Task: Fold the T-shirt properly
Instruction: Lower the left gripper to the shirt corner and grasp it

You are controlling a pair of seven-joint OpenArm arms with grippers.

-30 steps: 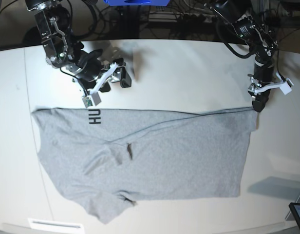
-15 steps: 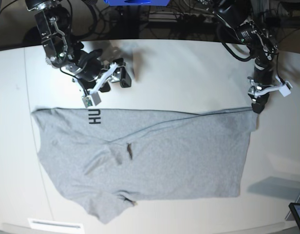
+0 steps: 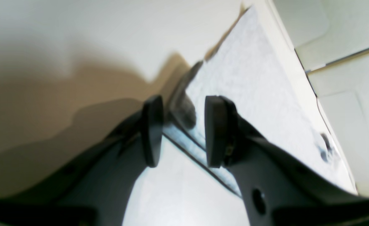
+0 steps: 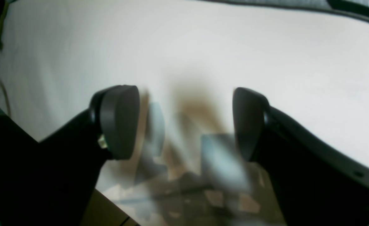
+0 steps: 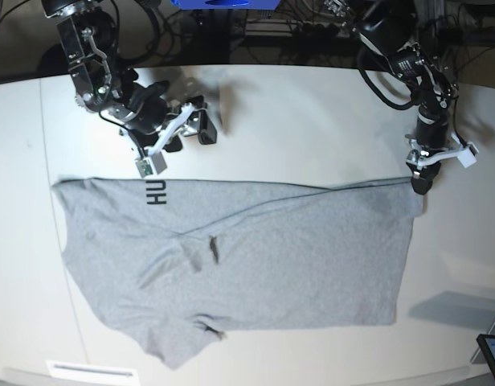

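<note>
The grey T-shirt (image 5: pixel 255 257) lies spread on the white table (image 5: pixel 312 112), with black lettering (image 5: pixel 156 193) showing at its upper left edge. My left gripper (image 5: pixel 421 185) stands at the shirt's upper right corner. In the left wrist view it (image 3: pixel 180 131) is open by a narrow gap, with the shirt's (image 3: pixel 250 78) dark folded edge lying between the fingertips. My right gripper (image 5: pixel 203 119) hovers above the table behind the shirt's upper left edge. In the right wrist view it (image 4: pixel 184 125) is wide open and empty, and the shirt's edge (image 4: pixel 266 3) shows along the top.
A dark screen corner (image 5: pixel 492 354) sits at the table's front right. A white label strip (image 5: pixel 91 371) lies at the front left edge. Cables and a blue object (image 5: pixel 223 4) lie behind the table's far edge.
My left arm's wrist has shifted a little left and down, with its gripper tip staying at the shirt's upper right corner. The right arm and the shirt have not moved.
</note>
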